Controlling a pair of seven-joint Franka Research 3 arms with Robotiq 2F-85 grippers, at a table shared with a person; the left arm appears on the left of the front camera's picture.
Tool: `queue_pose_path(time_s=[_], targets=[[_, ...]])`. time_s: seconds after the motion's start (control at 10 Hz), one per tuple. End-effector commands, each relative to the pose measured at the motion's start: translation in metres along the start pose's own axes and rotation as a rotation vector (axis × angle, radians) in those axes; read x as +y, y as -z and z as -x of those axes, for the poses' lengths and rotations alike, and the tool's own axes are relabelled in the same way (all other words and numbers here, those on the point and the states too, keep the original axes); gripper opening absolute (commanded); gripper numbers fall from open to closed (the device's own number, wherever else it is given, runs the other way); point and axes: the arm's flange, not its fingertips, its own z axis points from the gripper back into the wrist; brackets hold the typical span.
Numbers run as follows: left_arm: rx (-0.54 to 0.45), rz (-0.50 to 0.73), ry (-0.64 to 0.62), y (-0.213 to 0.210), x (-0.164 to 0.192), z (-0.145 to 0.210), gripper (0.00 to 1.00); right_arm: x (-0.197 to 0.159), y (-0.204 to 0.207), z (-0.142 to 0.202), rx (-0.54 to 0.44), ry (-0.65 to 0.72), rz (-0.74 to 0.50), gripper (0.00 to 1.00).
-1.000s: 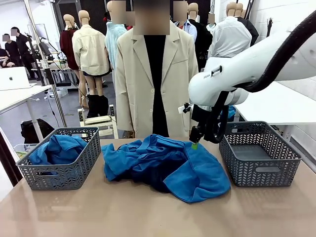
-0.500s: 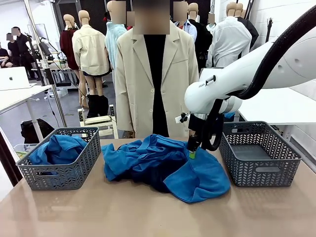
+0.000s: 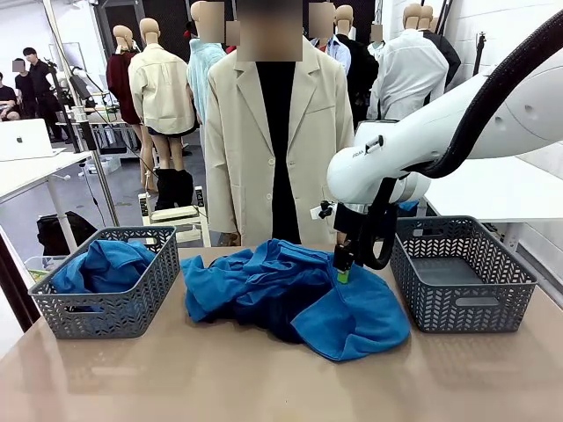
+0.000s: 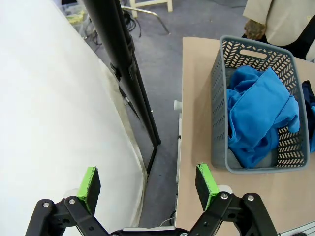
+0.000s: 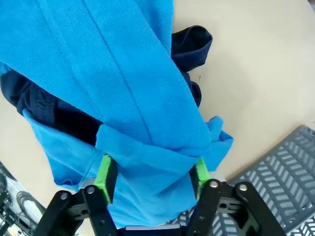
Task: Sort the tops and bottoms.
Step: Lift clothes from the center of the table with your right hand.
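Straddling a fold of the tops (image 5: 123, 83), the right gripper (image 5: 151, 174) stands mostly open, grip unclear

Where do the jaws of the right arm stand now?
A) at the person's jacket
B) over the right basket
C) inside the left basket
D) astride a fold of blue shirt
D: the right wrist view shows its green pads on either side of a fold of the blue shirt.

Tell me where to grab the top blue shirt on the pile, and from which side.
Pinch the raised fold at the blue shirt's far right side, coming straight down from above. That ridge stands clear of the dark garment beneath, and the right gripper's jaws straddle it.
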Motion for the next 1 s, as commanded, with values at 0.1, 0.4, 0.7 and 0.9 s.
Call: queue_pose_path(time_s=[0.1,0.4,0.7,0.9], targets=[[0.008,-0.008,0.018,0.0,0.002,0.0,1.0,0.007,-0.002,0.007,0.003,0.003,0.045,0.04],[0.008,-0.008,0.018,0.0,0.002,0.0,1.0,0.012,-0.01,0.01,0.0,0.006,0.057,0.0],[0.008,-0.008,0.018,0.0,0.002,0.0,1.0,0.024,-0.044,0.01,-0.017,-0.016,0.087,0.0],[0.008,-0.008,0.018,0.0,0.002,0.0,1.0,0.043,-0.094,0.006,-0.031,-0.017,0.169,0.0]])
